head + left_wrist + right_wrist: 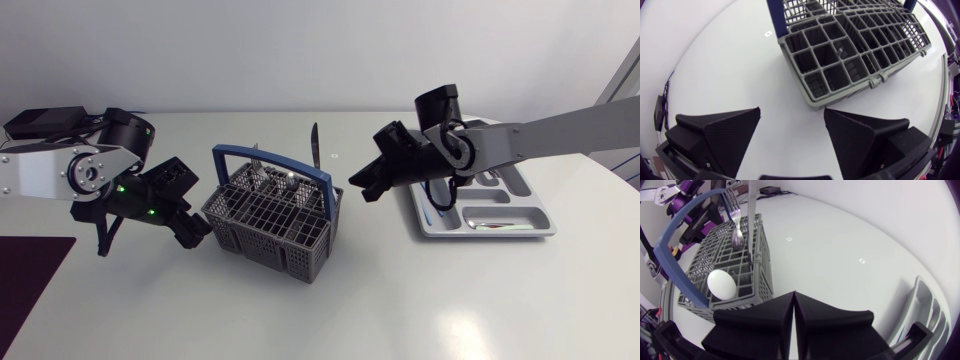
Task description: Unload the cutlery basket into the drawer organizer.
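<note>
The grey cutlery basket (268, 218) with a blue handle (272, 157) stands mid-table. A knife (314, 146) and a fork (256, 158) stick up out of it. My left gripper (193, 230) hovers open just left of the basket; in the left wrist view its fingers (725, 135) stand wide apart with the basket's corner (850, 50) ahead of them. My right gripper (360, 187) is shut and empty, between the basket and the grey drawer organizer (530, 205). The right wrist view shows the shut gripper (794, 315), the basket (735, 265) ahead with a fork (735, 215), a knife (751, 200) and a white rounded piece (721, 284).
The organizer holds some cutlery, among it a spoon (490, 224), partly hidden under my right arm. A dark mat (28, 280) lies at the table's front left corner. Bare white tabletop (400, 300) spreads in front of the basket and organizer.
</note>
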